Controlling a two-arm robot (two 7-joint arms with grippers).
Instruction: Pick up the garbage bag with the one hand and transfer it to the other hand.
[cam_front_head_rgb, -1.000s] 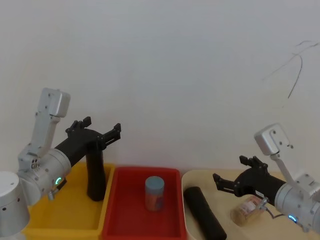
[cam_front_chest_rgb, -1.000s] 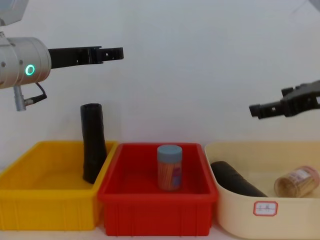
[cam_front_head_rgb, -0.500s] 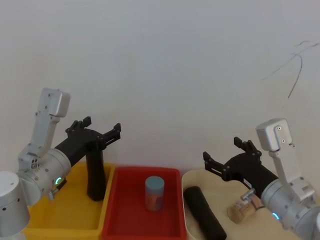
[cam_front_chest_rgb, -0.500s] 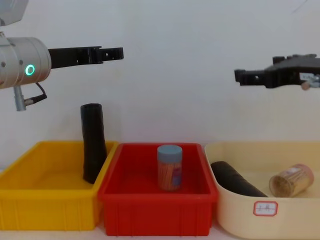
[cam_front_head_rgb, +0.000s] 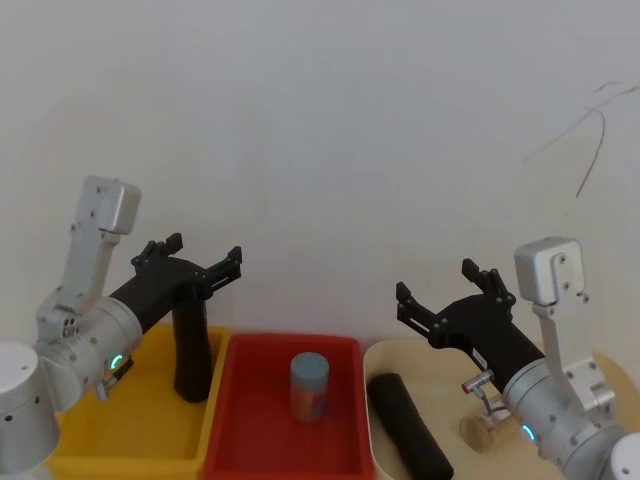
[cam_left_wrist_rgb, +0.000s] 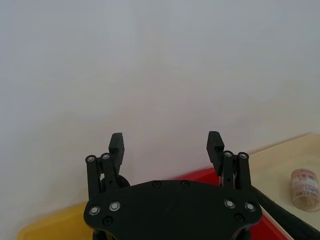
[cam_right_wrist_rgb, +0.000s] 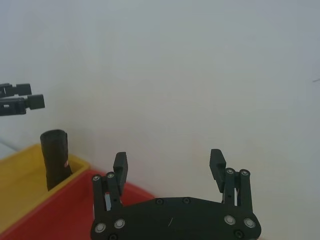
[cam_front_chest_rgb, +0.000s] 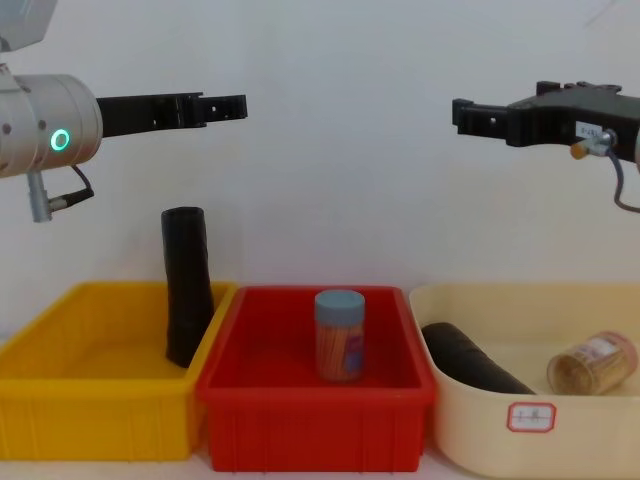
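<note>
garbage bag (cam_front_chest_rgb: 187, 285) upright (yellow bin (cam_front_chest_rgb: 60, 330)), both hands raised, open

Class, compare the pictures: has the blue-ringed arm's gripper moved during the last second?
Yes. The right gripper has risen and swung toward the robot's left, from lower above the cream bin to high above it.

Both arms raised, grippers empty.
The left gripper (cam_front_chest_rgb: 228, 105) reaches in from the upper left of the chest view, fingers spread; the right gripper (cam_front_chest_rgb: 468, 113) points in from the upper right, fingers spread too.
</note>
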